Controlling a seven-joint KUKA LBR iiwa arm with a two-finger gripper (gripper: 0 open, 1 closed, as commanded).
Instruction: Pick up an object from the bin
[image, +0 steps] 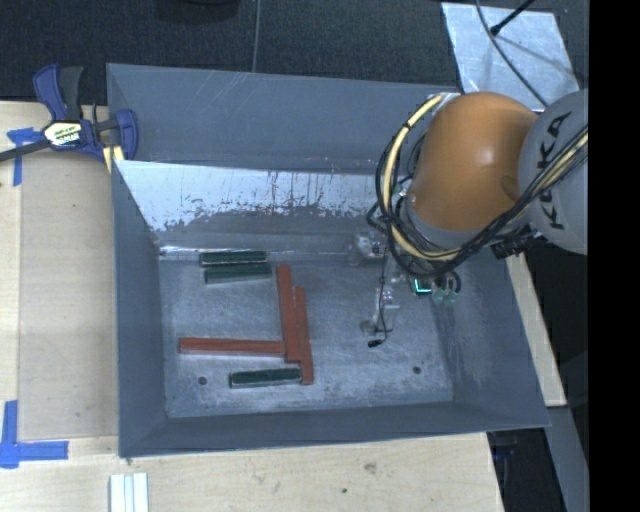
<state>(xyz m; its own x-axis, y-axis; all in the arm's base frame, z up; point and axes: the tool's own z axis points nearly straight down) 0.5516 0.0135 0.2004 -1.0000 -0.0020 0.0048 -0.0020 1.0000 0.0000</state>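
Note:
My gripper (378, 328) hangs low over the bare floor in the right half of the bin, below the orange dome of the wrist. Nothing shows held in it. The nearest loose things lie to its left: two long red-brown bars (289, 305) side by side, running front to back, the right one (303, 345) a little nearer the front. A third red-brown bar (230, 347) lies crosswise and meets them at their front end, forming an L. A short dark green bar (265, 377) lies just in front of that corner.
Two more dark green bars (233, 258) (238, 271) lie parallel near the back wall at the left. Bare floor surrounds the gripper on the right side. The arm and its cables overhang the bin's right rear corner.

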